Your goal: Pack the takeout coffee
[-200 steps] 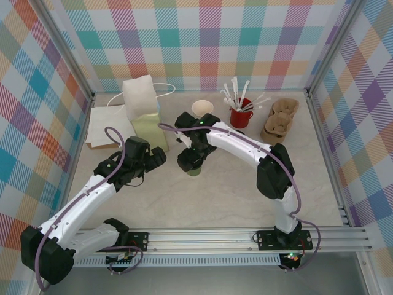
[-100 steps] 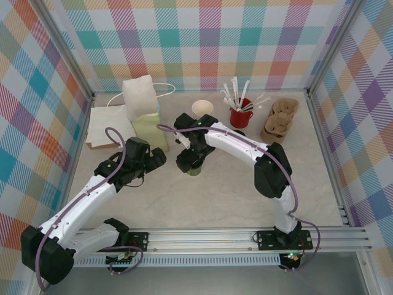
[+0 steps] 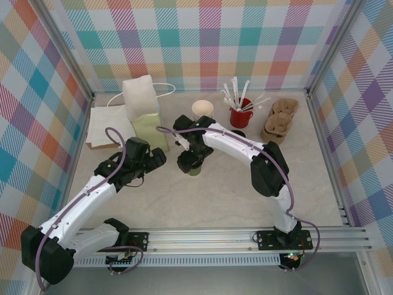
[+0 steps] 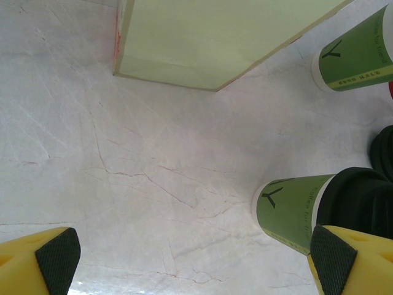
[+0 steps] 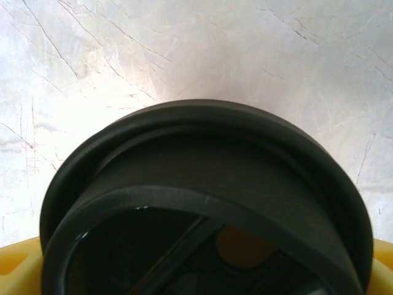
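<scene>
**Supervisor:** Report cup position and tool state.

**Operator:** I see the takeout coffee point(image 3: 195, 170) upright near mid-table, at 4 o'clock from the paper bag point(image 3: 144, 114). The right gripper point(image 3: 191, 160) straddles its black lid point(image 5: 202, 184); I cannot tell whether it clamps. The left gripper point(image 4: 196, 264), at the cup's 9 o'clock, stands wide apart and empty.

**Supervisor:** Handling?

**Operator:** Olive-green paper wall, round lid. I judge it light, thin-walled, crushable and possibly full. Grip at the stiff lid rim, gently. Keep it vertical.
</scene>
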